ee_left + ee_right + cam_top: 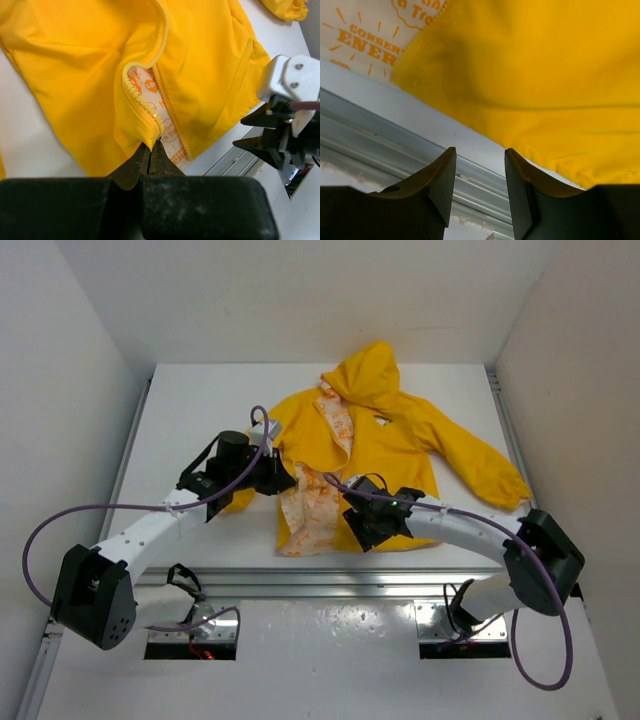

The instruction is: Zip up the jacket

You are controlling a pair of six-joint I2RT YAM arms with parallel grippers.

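Note:
The yellow hooded jacket (400, 440) lies flat on the white table, hood to the far side. Its front is open, showing orange-and-white lining (310, 505). My left gripper (285, 480) is shut on the lower end of the jacket's left front edge (150, 127), where the zipper teeth (142, 102) run. The other row of zipper teeth (175, 125) lies just to the right, apart from it. My right gripper (365, 530) hovers open over the hem (600, 170) near the table's front edge, with nothing between its fingers (445, 170).
A metal rail (330, 580) runs along the table's front edge, on the near side of the right gripper (480, 157). White walls close in the table on three sides. Purple cables (40, 540) loop off both arms. The right gripper's tips (272, 132) show in the left wrist view.

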